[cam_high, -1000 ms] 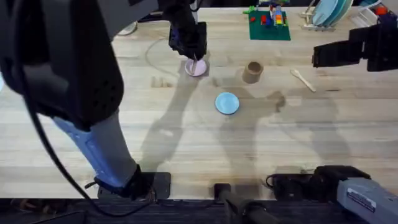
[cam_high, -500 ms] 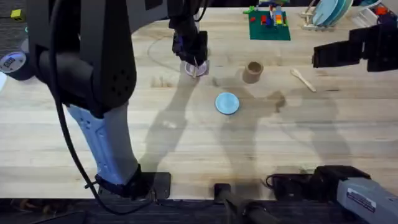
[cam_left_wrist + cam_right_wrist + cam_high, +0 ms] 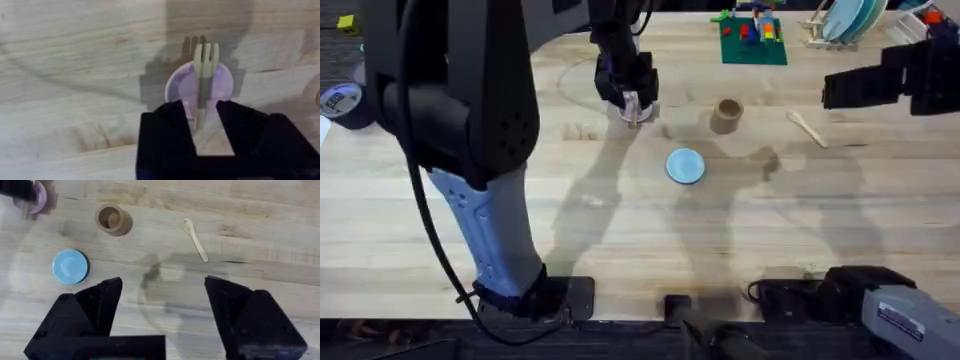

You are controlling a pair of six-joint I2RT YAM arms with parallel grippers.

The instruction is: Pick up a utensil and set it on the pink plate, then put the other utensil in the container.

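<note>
The wooden fork [image 3: 205, 62] lies across the small pink plate [image 3: 181, 90], tines pointing away from the wrist. My left gripper [image 3: 205, 127] is low over the plate's near edge. Its black fingers [image 3: 172, 125] are slightly apart, with the fork's handle in the gap beside one of them. From overhead the left gripper [image 3: 630, 100] covers most of the pink plate [image 3: 641, 112]. The wooden spoon [image 3: 807, 128] [image 3: 195, 239] lies on the table right of the tan container [image 3: 726, 115] [image 3: 111, 218]. My right gripper [image 3: 162, 295] [image 3: 832, 90] hangs wide open, high above the spoon, holding nothing.
A light blue plate [image 3: 685, 166] [image 3: 70, 266] lies in front of the container. A green baseplate with bricks [image 3: 753, 42] and a dish rack [image 3: 842, 22] stand at the far edge. A tape roll [image 3: 340, 100] sits at the left.
My left gripper has come down onto the pink plate with the fork. The right arm, spoon and container have not moved.
</note>
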